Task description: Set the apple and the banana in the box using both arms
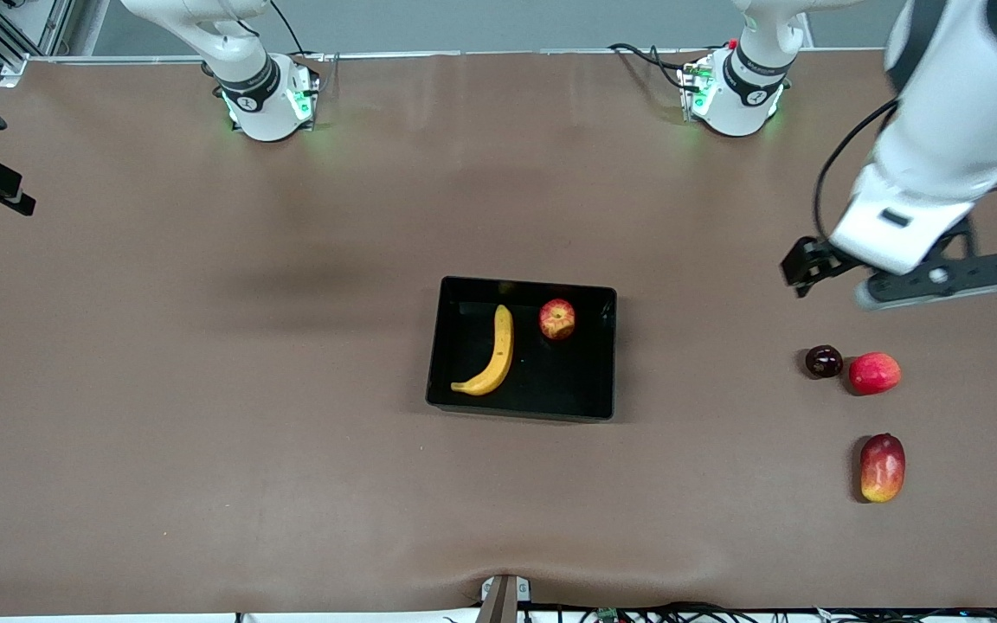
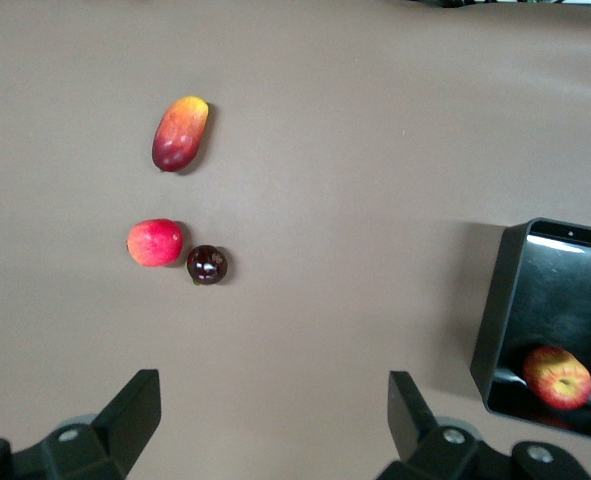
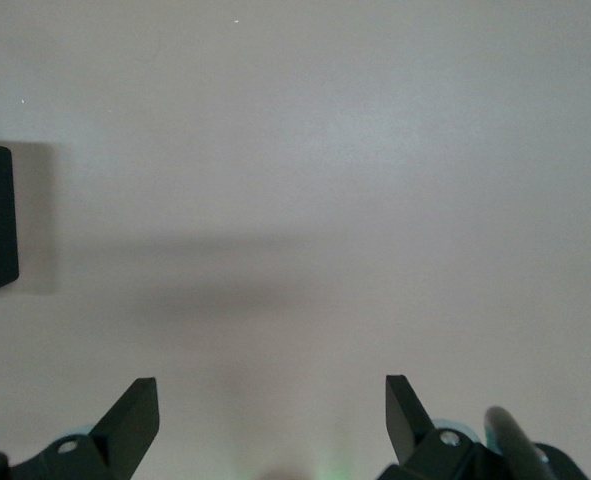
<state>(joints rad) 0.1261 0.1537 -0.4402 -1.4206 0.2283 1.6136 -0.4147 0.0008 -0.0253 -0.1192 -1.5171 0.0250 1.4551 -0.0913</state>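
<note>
One apple [image 1: 556, 318] and one banana [image 1: 492, 354] were found lying inside the box [image 1: 606, 355], apart. The left gripper [image 2: 275, 420] was held wide and empty over bare table toward the left arm's end from the box; the right gripper [image 3: 272, 415] likewise wide and empty. Three other fruits [image 1: 874, 373] were counted; mistaken retrieval was judged the remaining risk.

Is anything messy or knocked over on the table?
Nothing stands out. The banana and apple lie neatly in the box, and three other fruits sit on the table toward the left arm's end.
</note>
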